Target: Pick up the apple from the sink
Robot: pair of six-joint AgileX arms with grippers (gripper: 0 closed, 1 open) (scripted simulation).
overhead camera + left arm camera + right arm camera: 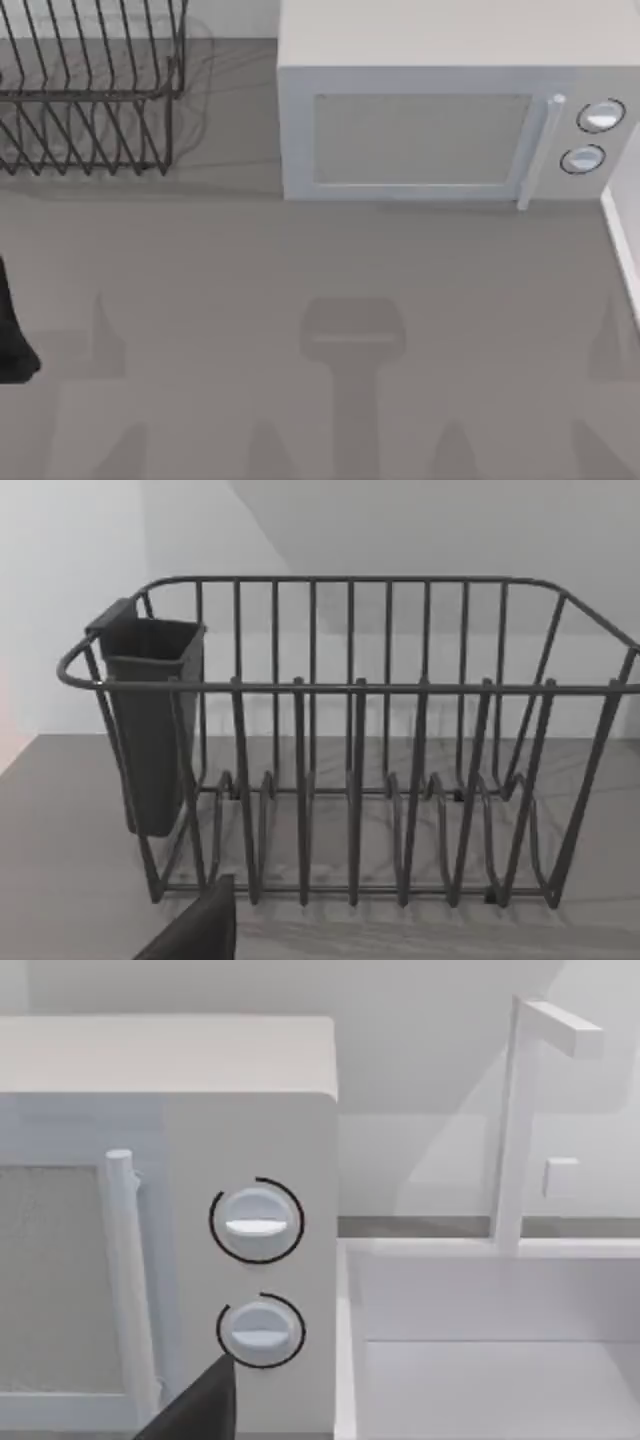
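Sink (500, 1360) interior, as far as the right wrist view takes it in, is bare white, so where the apple lies I cannot tell; it may sit lower in the basin, under the near rim. A faucet (515, 1120) stands at the sink's back edge. In the top view the sink is a pale sliver (625, 250) at the counter's right edge, just beside the microwave (440, 120) with its two knobs (257, 1220).

The right arm is nearest the sink, so the reach falls to it. A dark tip of its tool (195, 1410) shows in the right wrist view, but whether it is open or closed I cannot tell. The same goes for the left tool (195, 930), facing the dish rack (350, 750) with its cutlery cup (150, 720); a dark part of the left arm (12, 330) sits at the counter's left edge.

To do this step well: swing right over the basin, clear of microwave and faucet, look down, find the fruit before descending.
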